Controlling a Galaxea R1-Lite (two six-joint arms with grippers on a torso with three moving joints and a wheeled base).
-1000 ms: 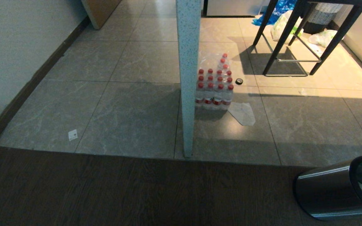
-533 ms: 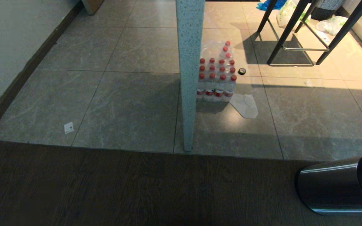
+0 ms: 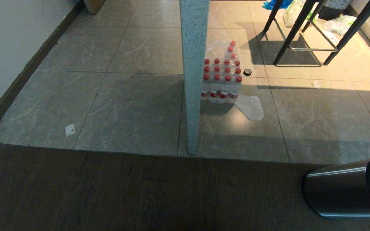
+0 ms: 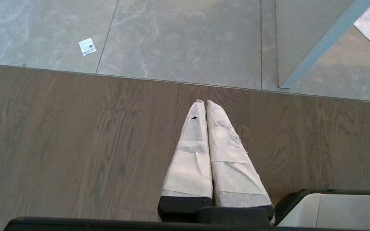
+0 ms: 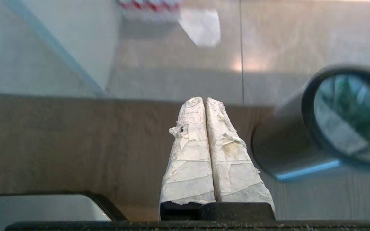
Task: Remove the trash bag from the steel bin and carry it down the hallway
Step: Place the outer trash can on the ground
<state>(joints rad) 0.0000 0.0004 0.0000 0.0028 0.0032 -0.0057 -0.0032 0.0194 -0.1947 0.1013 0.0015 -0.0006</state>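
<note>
The steel bin (image 3: 342, 192) stands on the dark wood floor at the lower right of the head view, its black-ringed mouth cut by the frame edge. In the right wrist view the steel bin (image 5: 287, 150) is blurred, and inside its mouth shows the trash bag (image 5: 348, 118), pale plastic with green. My right gripper (image 5: 205, 99) is shut and empty, hanging over the wood floor a short way beside the bin. Over bare wood floor my left gripper (image 4: 203, 102) is shut too, holding nothing. Neither arm appears in the head view.
A speckled white post (image 3: 194, 73) stands at the tile edge. Behind it sit a shrink-wrapped pack of red-capped bottles (image 3: 221, 78), a flat paper sheet (image 3: 250, 107) and a small black roll (image 3: 247, 72). Black stool legs (image 3: 297, 32) and plastic bags (image 3: 339, 24) lie far right.
The whole head view has shifted: the scene slid up the picture from a second ago, then held steady. The right wrist view is blurred by motion. Nothing on the floor moved.
</note>
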